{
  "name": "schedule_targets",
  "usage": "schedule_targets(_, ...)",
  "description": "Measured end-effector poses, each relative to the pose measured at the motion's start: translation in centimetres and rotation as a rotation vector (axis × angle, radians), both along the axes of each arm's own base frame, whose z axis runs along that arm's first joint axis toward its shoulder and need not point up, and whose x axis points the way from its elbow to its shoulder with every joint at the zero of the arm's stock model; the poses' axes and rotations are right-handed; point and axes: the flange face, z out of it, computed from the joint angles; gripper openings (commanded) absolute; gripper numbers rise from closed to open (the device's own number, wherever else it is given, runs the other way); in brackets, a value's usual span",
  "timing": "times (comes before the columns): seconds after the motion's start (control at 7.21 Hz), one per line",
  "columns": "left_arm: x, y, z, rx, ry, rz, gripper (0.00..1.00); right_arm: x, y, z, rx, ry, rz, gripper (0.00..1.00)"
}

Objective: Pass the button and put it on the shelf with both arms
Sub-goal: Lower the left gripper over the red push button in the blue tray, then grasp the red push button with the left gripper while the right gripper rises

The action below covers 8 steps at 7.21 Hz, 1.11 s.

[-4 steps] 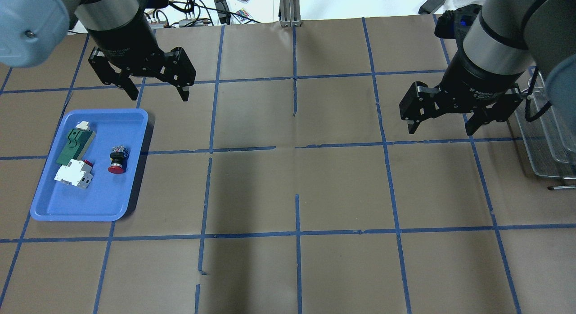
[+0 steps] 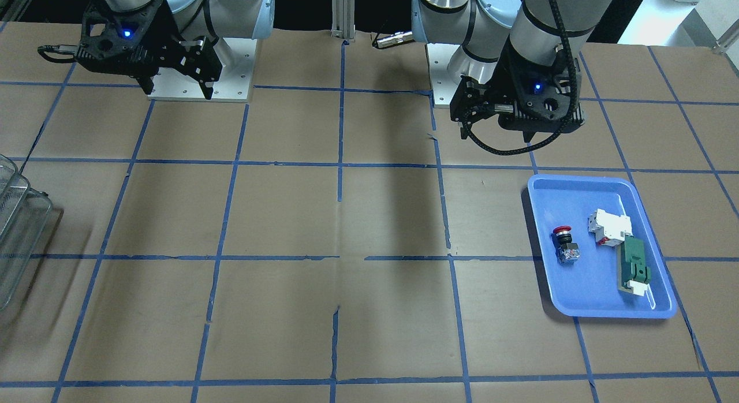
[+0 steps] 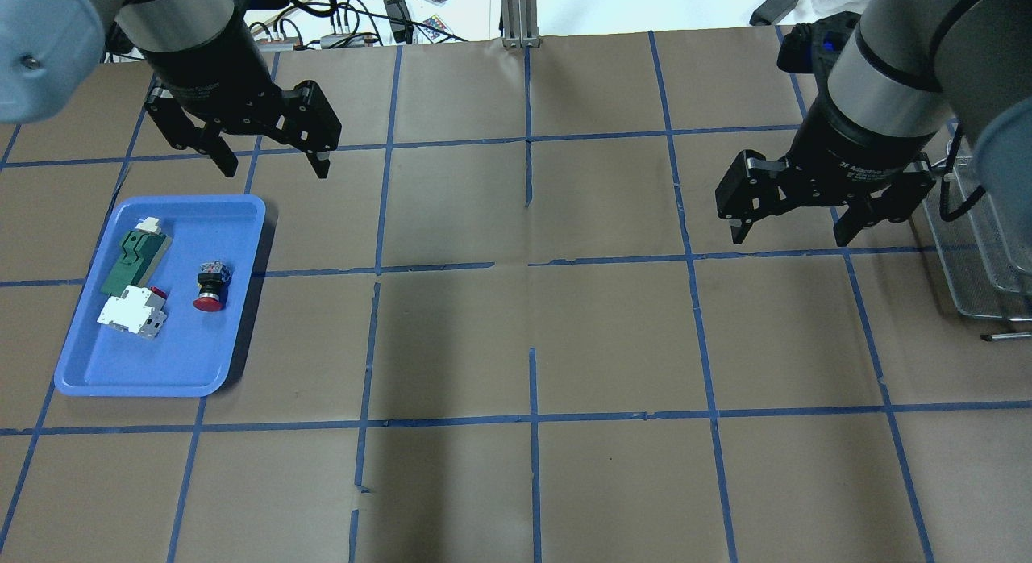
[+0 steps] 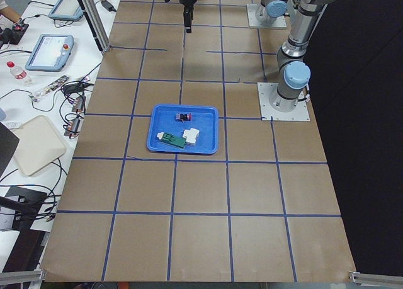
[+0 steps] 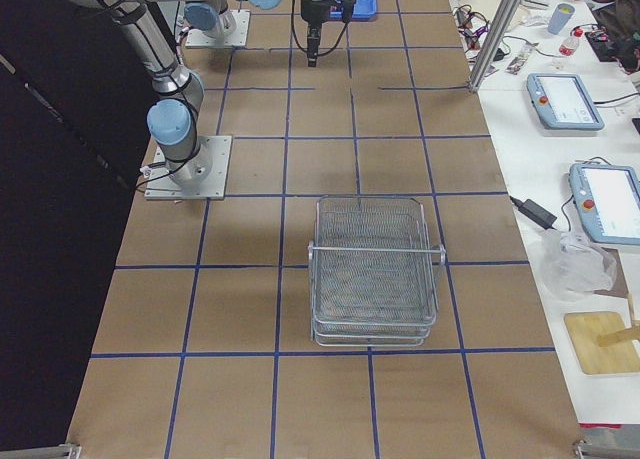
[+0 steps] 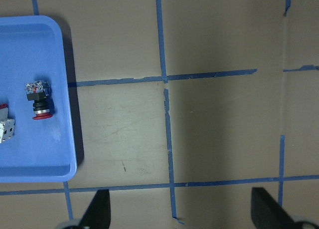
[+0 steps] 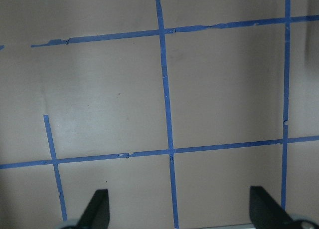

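The button (image 3: pixel 211 287) lies on its side in the blue tray (image 3: pixel 161 369), red cap towards the robot. It also shows in the front view (image 2: pixel 564 244) and the left wrist view (image 6: pixel 39 100). My left gripper (image 3: pixel 276 169) is open and empty, held above the table to the right of the tray. In the front view the left gripper (image 2: pixel 495 135) sits apart from the tray. My right gripper (image 3: pixel 788 236) is open and empty, next to the wire-mesh shelf (image 3: pixel 988 256). The shelf shows whole in the right side view (image 5: pixel 375 269).
A green-and-white flat part (image 3: pixel 133 260) and a white block with red marks (image 3: pixel 133 313) lie in the tray left of the button. The brown table has a blue tape grid. Cables and a metal post (image 3: pixel 520 14) are past the far edge.
My left gripper has shifted a little to the left and away, still open. The right gripper, the button and the tray have not visibly moved.
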Motion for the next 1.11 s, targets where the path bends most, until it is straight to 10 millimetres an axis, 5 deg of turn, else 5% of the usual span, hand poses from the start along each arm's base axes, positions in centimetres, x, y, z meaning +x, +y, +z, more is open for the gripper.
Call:
schedule_targets(0.42, 6.7, -0.8, -3.1, 0.064, 0.004, 0.111, 1.00, 0.0, 0.0, 0.0, 0.001, 0.002, 0.000, 1.00)
schedule_targets(0.83, 16.3, -2.9, -10.5, -0.008, 0.010, 0.071, 1.00, 0.0, 0.0, 0.0, 0.000, 0.003, -0.001, 1.00)
schedule_targets(1.11, 20.9, -2.7, -17.0, -0.025, 0.009, 0.005, 1.00, 0.0, 0.0, 0.0, -0.002, 0.002, -0.002, 1.00)
